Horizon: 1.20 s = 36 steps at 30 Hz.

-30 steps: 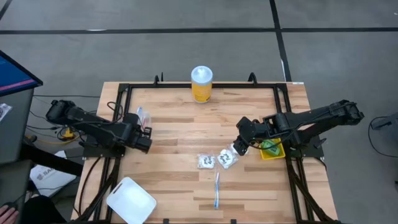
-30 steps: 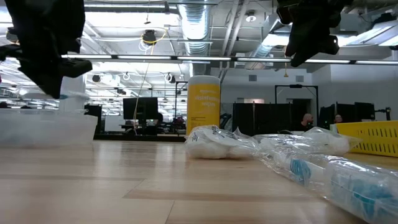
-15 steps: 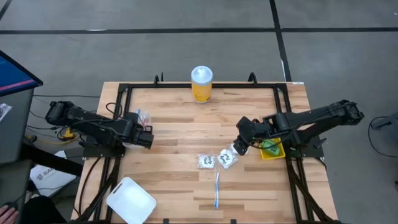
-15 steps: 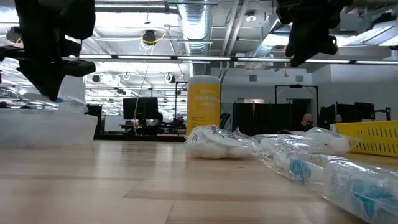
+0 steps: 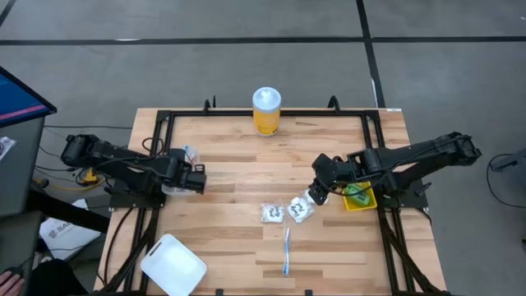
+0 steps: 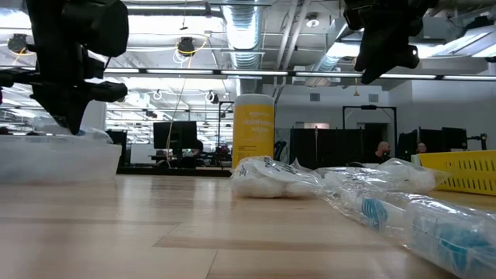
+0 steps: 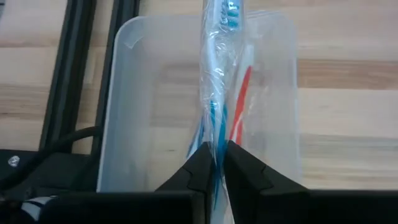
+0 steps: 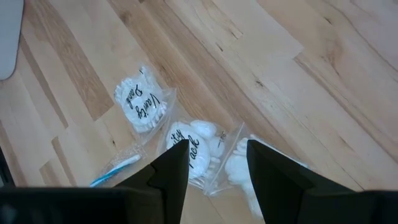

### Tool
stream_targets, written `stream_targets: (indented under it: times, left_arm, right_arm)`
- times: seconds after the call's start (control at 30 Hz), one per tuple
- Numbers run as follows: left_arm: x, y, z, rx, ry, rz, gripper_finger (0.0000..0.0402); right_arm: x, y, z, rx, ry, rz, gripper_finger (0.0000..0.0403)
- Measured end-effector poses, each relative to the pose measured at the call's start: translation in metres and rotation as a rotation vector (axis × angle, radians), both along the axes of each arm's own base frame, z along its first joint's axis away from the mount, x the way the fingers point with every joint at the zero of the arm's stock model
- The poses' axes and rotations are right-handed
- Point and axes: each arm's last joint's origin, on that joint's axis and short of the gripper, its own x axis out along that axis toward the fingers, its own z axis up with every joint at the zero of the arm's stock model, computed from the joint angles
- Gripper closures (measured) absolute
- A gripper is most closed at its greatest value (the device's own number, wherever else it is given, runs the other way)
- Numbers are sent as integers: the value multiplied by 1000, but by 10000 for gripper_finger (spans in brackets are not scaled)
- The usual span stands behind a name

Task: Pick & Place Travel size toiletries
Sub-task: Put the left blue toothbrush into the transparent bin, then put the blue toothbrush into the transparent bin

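Observation:
My left gripper point(image 5: 194, 177) is over a clear plastic bin point(image 7: 137, 93) at the table's left side, shut on a blue toothbrush in a clear wrapper point(image 7: 216, 74). A red toothbrush point(image 7: 239, 118) lies in the bin. My right gripper point(image 5: 317, 191) hangs open and empty above three white packets with dark print point(image 8: 142, 106), point(image 8: 193, 152), point(image 8: 239, 168) that lie flat on the table. Another wrapped blue toothbrush point(image 5: 287, 251) lies nearer the front edge. A yellow basket point(image 5: 359, 197) with green pieces stands at the right. My left gripper pinches the wrapped toothbrush's handle point(image 7: 214, 134) between its two fingers point(image 7: 198, 165). The brush runs on from the fingertips over the bin, with its head point(image 7: 231, 9) at the bin's far wall. Whether that end touches the bin, I cannot tell.
A tall yellow jar with a white lid point(image 5: 266, 111) stands at the far edge, middle. A white lid point(image 5: 173, 265) lies at the near left corner. Black frame rails point(image 5: 160, 131) run along the table's sides. Bare wood lies between the bin and the packets.
My left gripper has shifted a little toward the table's far edge and come down toward the clear bin, carrying the wrapped toothbrush with it.

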Motion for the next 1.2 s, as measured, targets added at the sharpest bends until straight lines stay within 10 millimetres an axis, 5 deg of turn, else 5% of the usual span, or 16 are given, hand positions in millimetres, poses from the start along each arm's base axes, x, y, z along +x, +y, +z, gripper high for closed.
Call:
stream_targets:
  times: [0.33, 0.83, 1.2]
  left_arm:
    - [3, 0, -4, -38, -43, 16, 334]
    - [7, -1, -4, -60, -96, 12, 175]
    - [24, -20, 9, -118, -282, -337, 182]
  right_arm:
    - [0, 0, 0, -15, 4, 26, 249]
    - [0, 0, 0, -33, 8, 54, 249]
    - [0, 0, 0, -32, 7, 53, 249]
